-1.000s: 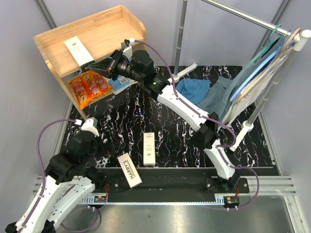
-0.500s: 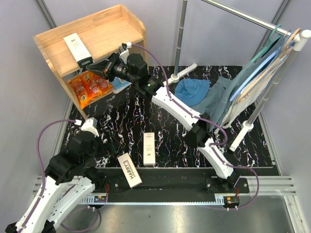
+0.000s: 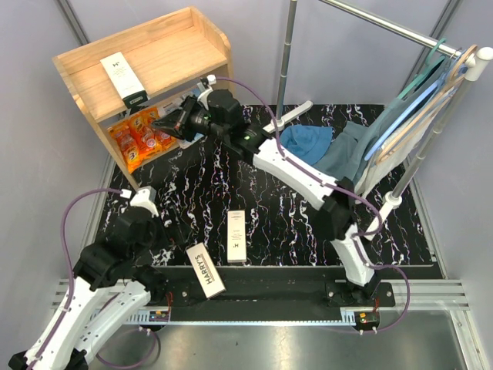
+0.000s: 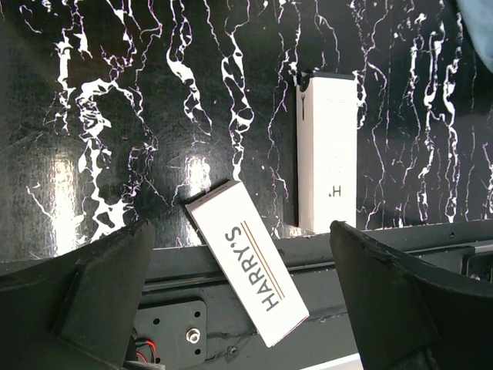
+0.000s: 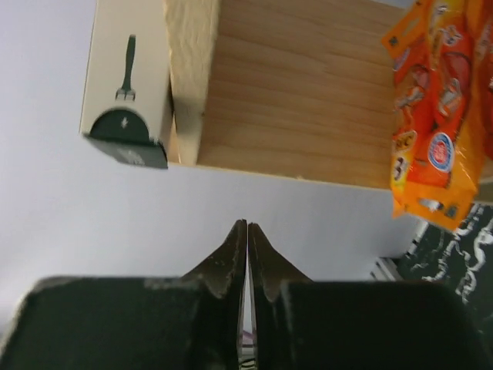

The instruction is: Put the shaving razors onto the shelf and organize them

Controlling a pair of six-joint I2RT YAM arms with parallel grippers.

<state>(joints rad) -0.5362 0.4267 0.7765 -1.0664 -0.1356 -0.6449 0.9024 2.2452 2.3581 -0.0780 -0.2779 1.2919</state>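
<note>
Black marbled surface, grey walls: one Harry's box atop the shelf, two Harry's boxes well apart from it; left jaws spread, right jaws pressed together.

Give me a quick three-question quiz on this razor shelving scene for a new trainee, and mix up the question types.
1. How many white boxes lie on the black table?
2. True or false: the left gripper is shut.
3. On the shelf, the orange packs sit: A) on the top level, B) on the lower level, C) against the back lip.
Key: 1. Two. 2. False, it is open. 3. B.
</note>
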